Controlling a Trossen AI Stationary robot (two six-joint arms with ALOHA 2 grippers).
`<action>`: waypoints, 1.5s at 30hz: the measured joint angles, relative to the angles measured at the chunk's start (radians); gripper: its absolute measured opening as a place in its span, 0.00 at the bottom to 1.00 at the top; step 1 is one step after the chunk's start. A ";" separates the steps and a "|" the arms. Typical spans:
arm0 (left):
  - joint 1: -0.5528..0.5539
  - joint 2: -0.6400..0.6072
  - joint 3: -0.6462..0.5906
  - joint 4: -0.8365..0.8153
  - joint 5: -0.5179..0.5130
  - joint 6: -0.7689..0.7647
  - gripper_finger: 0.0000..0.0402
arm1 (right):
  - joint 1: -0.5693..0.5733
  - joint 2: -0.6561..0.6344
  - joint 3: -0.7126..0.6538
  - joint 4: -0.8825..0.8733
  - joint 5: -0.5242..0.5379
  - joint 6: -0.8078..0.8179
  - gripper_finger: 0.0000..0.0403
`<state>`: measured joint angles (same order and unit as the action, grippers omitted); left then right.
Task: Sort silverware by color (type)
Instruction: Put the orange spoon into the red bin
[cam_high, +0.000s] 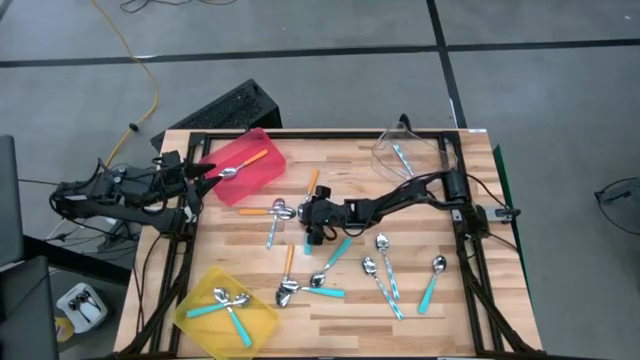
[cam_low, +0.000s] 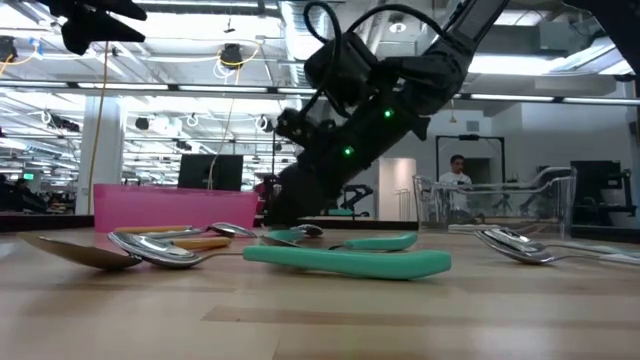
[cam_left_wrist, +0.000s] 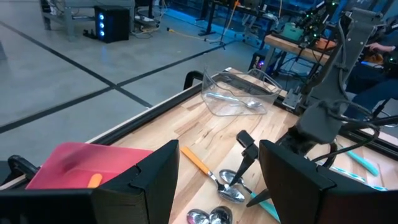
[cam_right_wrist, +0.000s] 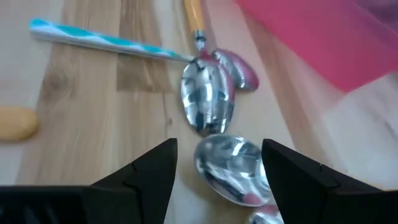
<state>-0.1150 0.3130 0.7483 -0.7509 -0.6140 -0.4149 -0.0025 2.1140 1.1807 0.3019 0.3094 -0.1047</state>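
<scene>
Spoons with shiny bowls and teal, orange or light blue handles lie scattered on the wooden table. My right gripper (cam_high: 305, 214) (cam_right_wrist: 217, 180) is open and low over a cluster of spoon bowls at the table's middle. One bowl (cam_right_wrist: 231, 163) lies between its fingers; I cannot see them touching it. Beside it lie a light blue striped spoon (cam_right_wrist: 99, 38) and an orange-handled spoon (cam_right_wrist: 194, 14). My left gripper (cam_high: 205, 172) (cam_left_wrist: 214, 186) is open at the left edge of the red bin (cam_high: 248, 165), where an orange spoon (cam_high: 243, 164) lies.
A yellow bin (cam_high: 225, 312) at the near left holds teal spoons. A clear bin (cam_high: 405, 150) at the far right holds a light blue spoon. Loose spoons (cam_high: 385, 275) lie across the near middle and right. A teal spoon (cam_low: 350, 262) lies closest to the low camera.
</scene>
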 joint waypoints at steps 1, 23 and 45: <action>0.000 0.000 0.000 0.000 0.000 0.000 0.51 | 0.000 0.002 -0.002 -0.011 0.000 0.001 0.65; 0.000 0.000 0.000 0.000 0.000 -0.013 0.51 | -0.014 0.002 -0.002 -0.021 0.008 0.103 0.65; 0.000 0.000 0.000 0.000 -0.001 -0.016 0.51 | -0.027 0.002 -0.002 -0.036 0.004 0.107 0.37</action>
<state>-0.1152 0.3130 0.7483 -0.7513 -0.6151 -0.4309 -0.0292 2.1155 1.1786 0.2657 0.3133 0.0025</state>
